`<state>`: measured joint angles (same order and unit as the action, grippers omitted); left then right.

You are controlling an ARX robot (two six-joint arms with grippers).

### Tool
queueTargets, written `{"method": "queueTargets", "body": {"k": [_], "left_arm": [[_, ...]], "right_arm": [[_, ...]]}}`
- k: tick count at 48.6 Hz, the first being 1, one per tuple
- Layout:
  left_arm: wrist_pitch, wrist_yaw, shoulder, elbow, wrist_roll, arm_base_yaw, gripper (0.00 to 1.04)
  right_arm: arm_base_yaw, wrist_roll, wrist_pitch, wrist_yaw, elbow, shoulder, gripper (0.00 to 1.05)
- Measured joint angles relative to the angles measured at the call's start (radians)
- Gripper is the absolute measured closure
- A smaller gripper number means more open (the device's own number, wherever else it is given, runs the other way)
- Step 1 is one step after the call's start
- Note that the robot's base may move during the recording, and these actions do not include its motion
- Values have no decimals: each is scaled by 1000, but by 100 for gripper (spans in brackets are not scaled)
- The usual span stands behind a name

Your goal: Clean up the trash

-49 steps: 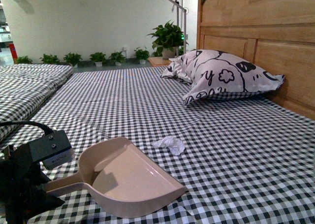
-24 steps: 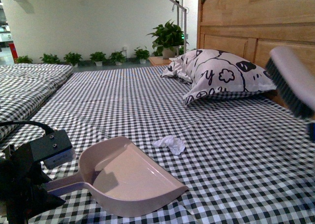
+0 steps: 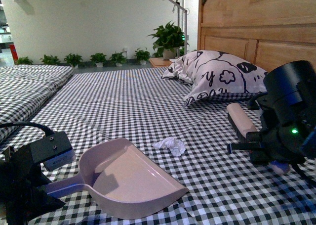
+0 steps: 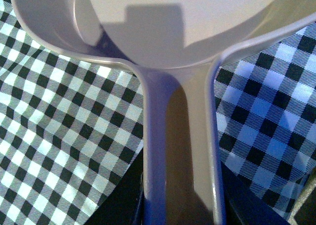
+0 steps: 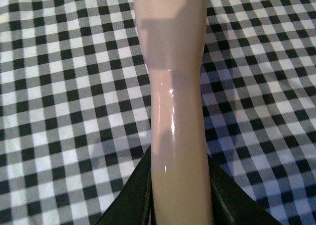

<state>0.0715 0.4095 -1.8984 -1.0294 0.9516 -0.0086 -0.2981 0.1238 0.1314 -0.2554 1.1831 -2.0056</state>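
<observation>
On the checked bed [image 3: 123, 96], your two arms flank the trash [image 3: 170, 145], a small crumpled wad of white tissue lying on the sheet in front of the robot, well short of the patterned pillow [image 3: 222, 76]. Your left gripper [image 3: 42, 189] is clamped on the handle of the pink dustpan [image 3: 128, 180]; the left wrist view shows the handle [image 4: 180, 151] running straight back between the jaws. Your right gripper [image 3: 254, 145] grips the brush [image 3: 240, 118] by its pale handle, as the right wrist view confirms, with the head held out over the sheet, its long axis running away from the robot toward the pillow.

The relation that matters is that the wad sits between the two tools. It lies just beyond the far end of the dustpan's open lip and apart from it, and the brush is farther off on its right. The dustpan is the nearer tool. By this reading, the coming sweep has to travel leftward and slightly toward the robot, and the lip may need shifting to meet it.

No brand or label can be read. The pillow's black marks include drawings and some legible letters.
</observation>
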Motion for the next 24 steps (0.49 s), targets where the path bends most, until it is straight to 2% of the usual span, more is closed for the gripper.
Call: {"method": "queueTargets", "body": {"k": [7,24], "left_arm": [[0,0,0,0,0,0,79],[0,0,0,0,0,0,79]], "right_arm": [[-8,-43,-43,-21,119,-101,85],[-38,-127,-89,-43,185,-193,85]]}}
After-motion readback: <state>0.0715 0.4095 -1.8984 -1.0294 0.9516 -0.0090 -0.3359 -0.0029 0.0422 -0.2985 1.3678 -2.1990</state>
